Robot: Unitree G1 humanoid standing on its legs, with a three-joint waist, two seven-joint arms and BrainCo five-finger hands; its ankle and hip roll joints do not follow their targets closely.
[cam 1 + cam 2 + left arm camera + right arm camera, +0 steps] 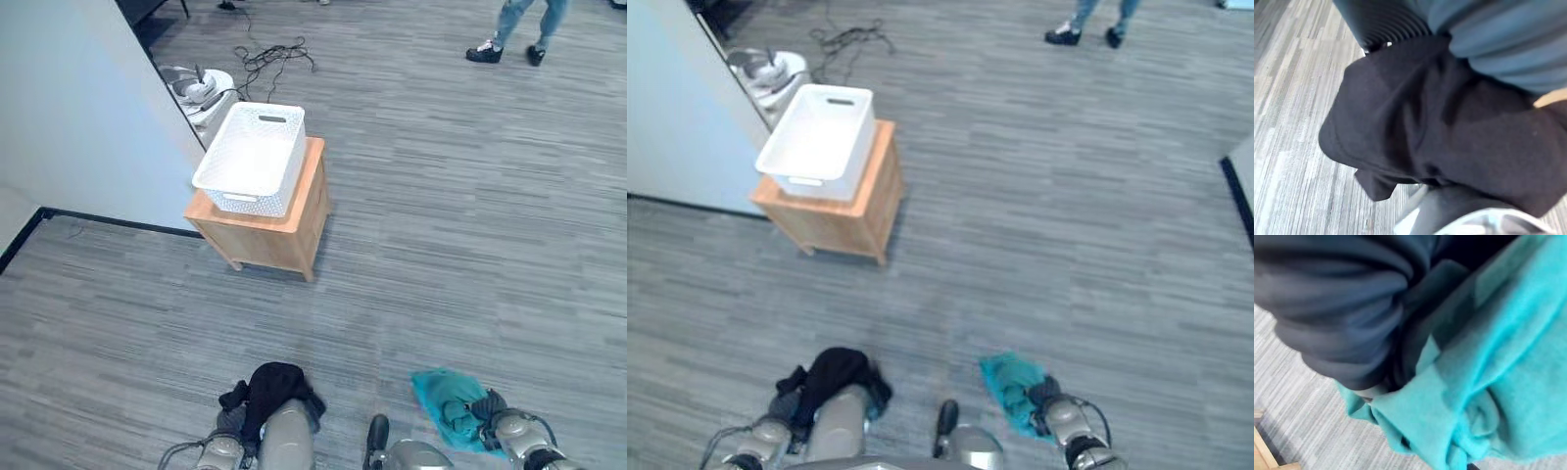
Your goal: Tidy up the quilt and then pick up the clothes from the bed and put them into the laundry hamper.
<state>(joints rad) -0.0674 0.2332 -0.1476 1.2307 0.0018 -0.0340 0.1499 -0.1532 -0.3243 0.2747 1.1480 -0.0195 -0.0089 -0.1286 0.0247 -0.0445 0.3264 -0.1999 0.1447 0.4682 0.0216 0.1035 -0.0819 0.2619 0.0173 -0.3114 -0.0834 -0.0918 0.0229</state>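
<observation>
Carrying both garments low in front of me: my left hand (233, 423) bears the black garment (274, 390), which hangs from its fingers. My right hand (493, 409) grips the teal garment (446, 401), its fingers partly in view. Well ahead, the white laundry hamper (253, 157) stands on a small wooden cabinet (284, 220) beside a pale wall (78, 108). A person's legs (519, 27) stand across the grey floor (470, 215).

White laundry hamper (253, 157) sits open-topped on wooden side table (265, 217). Grey floor (451, 235) right of table and before it is bare. Wall (78, 108) close on table's left; round appliance (196, 90) and cables (269, 54) behind it; person's legs (519, 29) well beyond.
</observation>
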